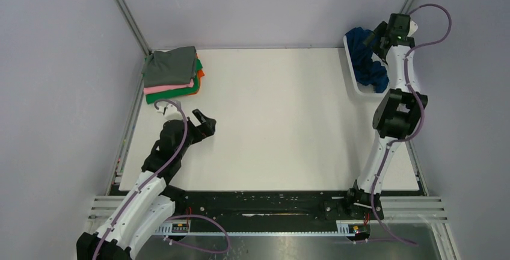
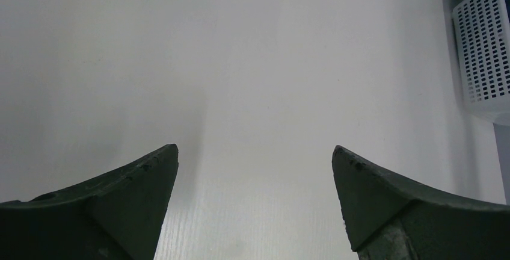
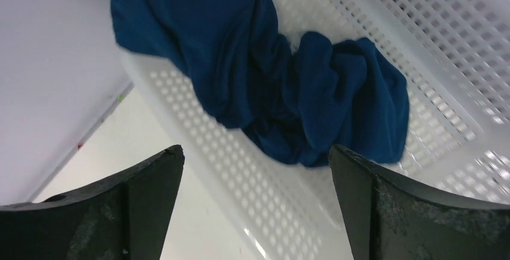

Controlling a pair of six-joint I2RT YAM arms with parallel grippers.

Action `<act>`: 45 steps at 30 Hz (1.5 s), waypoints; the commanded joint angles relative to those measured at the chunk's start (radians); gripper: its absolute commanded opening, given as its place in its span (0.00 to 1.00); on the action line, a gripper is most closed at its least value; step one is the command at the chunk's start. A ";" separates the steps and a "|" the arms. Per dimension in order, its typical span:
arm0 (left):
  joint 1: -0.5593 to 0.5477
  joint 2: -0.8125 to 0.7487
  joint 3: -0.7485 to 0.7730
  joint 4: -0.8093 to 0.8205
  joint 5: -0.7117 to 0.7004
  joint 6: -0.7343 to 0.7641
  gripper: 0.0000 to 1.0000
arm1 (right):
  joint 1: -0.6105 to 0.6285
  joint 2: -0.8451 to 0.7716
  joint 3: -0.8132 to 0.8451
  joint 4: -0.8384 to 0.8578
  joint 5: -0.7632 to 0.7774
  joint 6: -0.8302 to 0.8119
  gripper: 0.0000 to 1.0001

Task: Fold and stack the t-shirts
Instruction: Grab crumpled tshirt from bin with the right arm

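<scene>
A dark blue t-shirt [image 1: 364, 59] lies crumpled in the white mesh basket [image 1: 355, 79] at the back right; in the right wrist view one end of it [image 3: 282, 61] reaches up to the basket's rim. My right gripper [image 3: 255, 151] is open and empty, held above the inside of the basket. A stack of folded t-shirts [image 1: 173, 73], grey on top with pink, green and orange below, sits at the back left. My left gripper [image 1: 204, 123] is open and empty over the bare table [image 2: 240, 61], in front of the stack.
The basket's side [image 2: 481, 49] shows at the far right of the left wrist view. Grey walls close in the table on the left, back and right. A black rail [image 1: 264, 207] runs along the near edge.
</scene>
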 commanded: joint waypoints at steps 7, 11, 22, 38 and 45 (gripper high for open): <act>0.000 0.096 0.085 0.094 0.008 0.010 0.99 | -0.011 0.301 0.291 0.015 0.021 0.179 0.98; 0.000 0.107 0.100 0.086 0.013 0.010 0.99 | -0.013 0.347 0.259 0.090 -0.001 0.244 0.98; 0.001 0.103 0.103 0.086 0.007 0.003 0.99 | -0.013 0.419 0.207 0.267 -0.017 0.305 0.99; 0.000 0.115 0.125 0.061 -0.007 0.001 0.99 | -0.014 0.447 0.157 0.508 -0.076 0.384 0.20; 0.001 0.071 0.120 0.045 0.005 0.014 0.99 | -0.016 0.239 0.054 0.537 -0.119 0.258 0.00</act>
